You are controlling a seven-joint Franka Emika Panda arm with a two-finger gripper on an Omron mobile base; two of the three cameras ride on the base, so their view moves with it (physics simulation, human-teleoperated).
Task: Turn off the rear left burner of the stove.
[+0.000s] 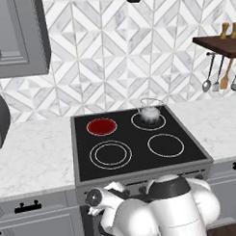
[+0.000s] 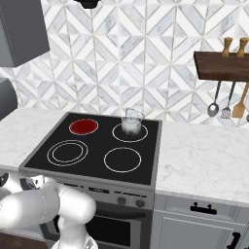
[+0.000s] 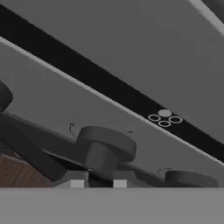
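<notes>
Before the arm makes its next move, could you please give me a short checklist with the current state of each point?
1. Rear left burner needs turning off: ok, its centre is solid red.
2. Other burners dark: ok, all three centres are black.
3. End effector at a knob: ok, its tips flank a dark round knob on the stove front.
4. That knob drives the rear left burner: cannot tell.
5. Fingers gripping the knob: cannot tell.
6. Kettle clear of the red burner: ok, it sits rear right.
</notes>
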